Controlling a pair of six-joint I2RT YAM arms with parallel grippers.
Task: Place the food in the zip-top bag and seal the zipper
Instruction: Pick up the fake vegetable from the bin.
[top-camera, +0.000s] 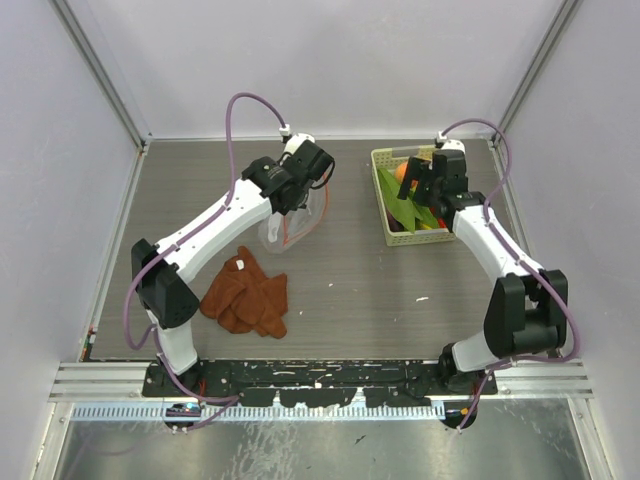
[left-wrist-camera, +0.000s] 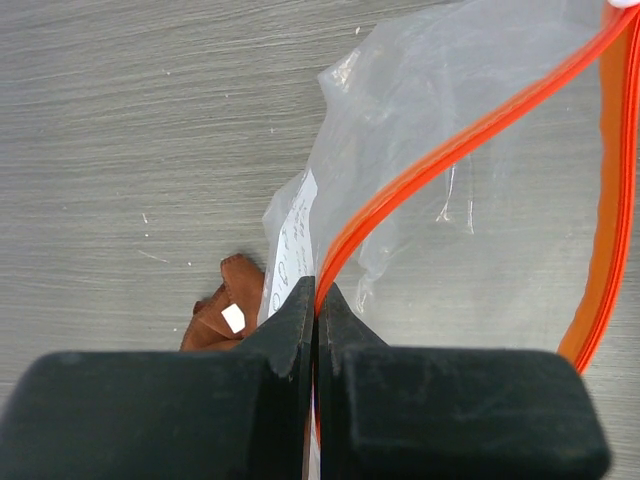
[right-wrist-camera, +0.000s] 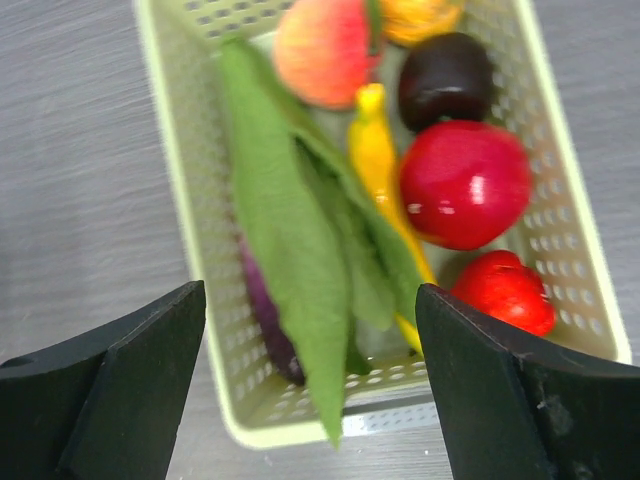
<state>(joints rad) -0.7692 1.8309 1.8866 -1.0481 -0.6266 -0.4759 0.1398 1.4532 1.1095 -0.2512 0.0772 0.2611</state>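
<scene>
Zip-top bag (left-wrist-camera: 400, 110): clear wrinkly plastic. Worktop (top-camera: 400, 290): matt grey woodgrain. Basket (right-wrist-camera: 190, 220): perforated pale plastic. Red apple (right-wrist-camera: 465, 183) glossy. Green leaves (right-wrist-camera: 290, 250) matt, felt-like. Cloth (top-camera: 245, 295) nubby.

Lab enclosure — white walls (top-camera: 330, 70), aluminium rails (top-camera: 100, 378)

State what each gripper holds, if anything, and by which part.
The left gripper is shut on the zip-top bag, pinching its orange-red zipper at the open mouth. The right gripper is open above the basket, holding nothing.
</scene>
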